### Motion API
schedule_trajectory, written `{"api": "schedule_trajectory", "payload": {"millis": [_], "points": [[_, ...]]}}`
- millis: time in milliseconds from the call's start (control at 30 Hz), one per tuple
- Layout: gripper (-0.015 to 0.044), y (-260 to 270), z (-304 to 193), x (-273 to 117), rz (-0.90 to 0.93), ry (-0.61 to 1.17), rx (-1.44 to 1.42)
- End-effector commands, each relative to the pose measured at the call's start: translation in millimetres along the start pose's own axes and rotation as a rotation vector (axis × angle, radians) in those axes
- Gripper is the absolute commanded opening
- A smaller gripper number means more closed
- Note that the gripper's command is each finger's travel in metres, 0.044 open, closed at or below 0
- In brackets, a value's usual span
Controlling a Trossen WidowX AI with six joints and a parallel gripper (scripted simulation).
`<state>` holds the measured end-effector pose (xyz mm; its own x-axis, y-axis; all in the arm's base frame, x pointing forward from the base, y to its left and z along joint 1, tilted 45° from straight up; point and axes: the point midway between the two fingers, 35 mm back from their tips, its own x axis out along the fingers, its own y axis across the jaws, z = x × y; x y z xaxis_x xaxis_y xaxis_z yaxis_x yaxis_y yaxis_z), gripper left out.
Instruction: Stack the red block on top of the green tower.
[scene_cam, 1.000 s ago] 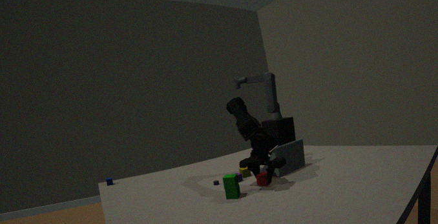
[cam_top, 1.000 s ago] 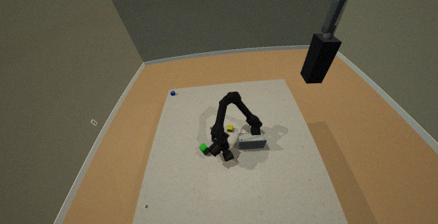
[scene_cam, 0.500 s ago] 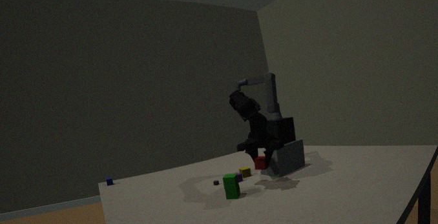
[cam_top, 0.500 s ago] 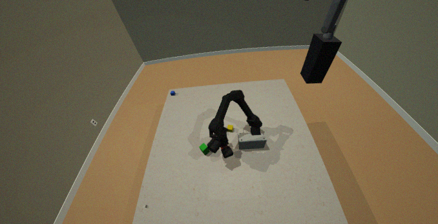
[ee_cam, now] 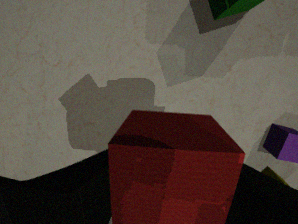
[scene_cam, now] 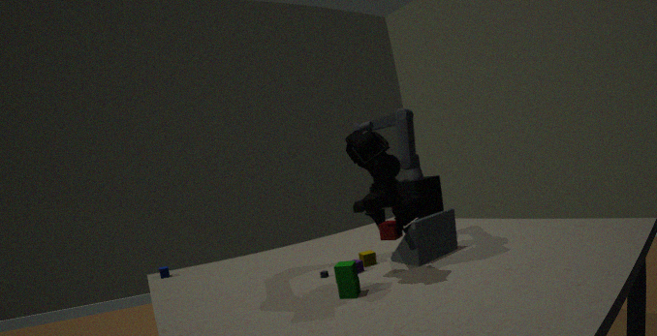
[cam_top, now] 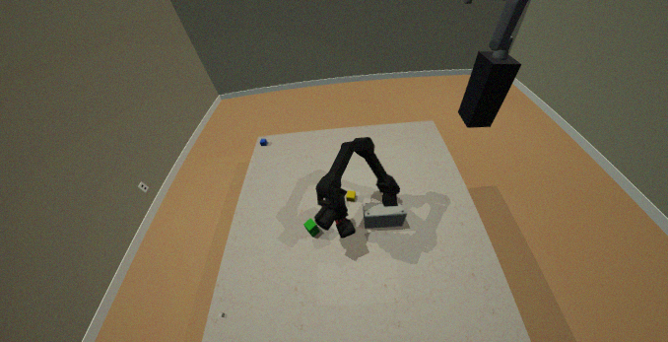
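Note:
The red block (scene_cam: 390, 230) (ee_cam: 175, 182) is between the fingers of my gripper (cam_top: 337, 222) (scene_cam: 391, 228) (ee_cam: 168, 153), which is shut on it. The block is held up in the air, clear of the table; in the top view the fingers mostly hide it. The green tower (cam_top: 310, 227) (scene_cam: 347, 280) (ee_cam: 234, 7) stands upright on the table, with a slight offset partway up. The gripper is beside the tower, to its right in the top and exterior views. The wrist view shows only part of the tower at its top edge.
A yellow block (cam_top: 351, 195) (scene_cam: 367, 259) and a purple block (scene_cam: 359, 266) (ee_cam: 286, 144) lie near the tower. A grey wedge-shaped box (cam_top: 384, 219) (scene_cam: 433, 237) stands right of the gripper. A blue block (cam_top: 263, 142) (scene_cam: 164, 272) lies at the table's far-left corner.

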<state>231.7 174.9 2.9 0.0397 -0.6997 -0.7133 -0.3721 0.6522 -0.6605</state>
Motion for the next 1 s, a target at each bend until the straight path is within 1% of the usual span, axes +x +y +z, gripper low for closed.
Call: {"api": "schedule_trajectory", "payload": {"millis": [0, 467, 967], "points": [[0.0000, -1, 6, -2, 0.005, 0.000, 0.005], [0.0000, -18, 57, -9, 0.011, -0.012, 0.003], [0.0000, -45, 106, -7, 0.008, -0.022, 0.003]]}}
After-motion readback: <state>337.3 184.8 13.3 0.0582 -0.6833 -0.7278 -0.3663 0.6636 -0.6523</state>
